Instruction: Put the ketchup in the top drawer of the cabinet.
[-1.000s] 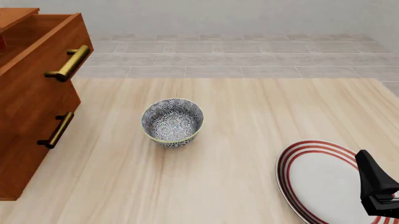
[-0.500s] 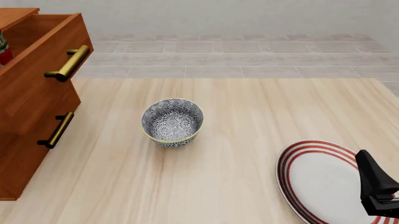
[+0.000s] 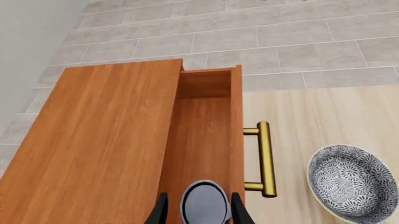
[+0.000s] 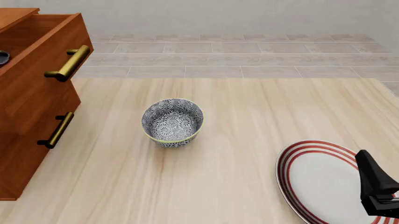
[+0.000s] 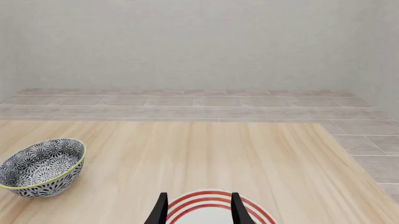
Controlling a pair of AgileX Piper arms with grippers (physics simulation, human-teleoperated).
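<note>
The ketchup shows only as a dark grey round top (image 4: pixel 3 57) at the far left edge of the front view, down inside the open top drawer (image 4: pixel 44 44) of the cabinet (image 4: pixel 25 140). In the left wrist view the grey top (image 3: pixel 204 207) lies between my left gripper's (image 3: pixel 199 198) spread fingers (image 3: pixel 160 212), over the drawer's inside (image 3: pixel 203 135). The left gripper is open and out of the front view. My right gripper (image 4: pixel 367 165) is open over the plate, near the front right edge.
A patterned grey bowl (image 4: pixel 172 122) stands mid-table, right of the cabinet, and shows in both wrist views (image 3: pixel 352 179) (image 5: pixel 40 165). A red-ringed white plate (image 4: pixel 324 182) lies at front right. The drawer's brass handle (image 4: pixel 68 63) juts out; the lower drawer's handle (image 4: pixel 56 130) is below it.
The ketchup has come in from the left edge and dropped down into the top drawer; its red body and label are now hidden and only the top shows. The right arm has not moved.
</note>
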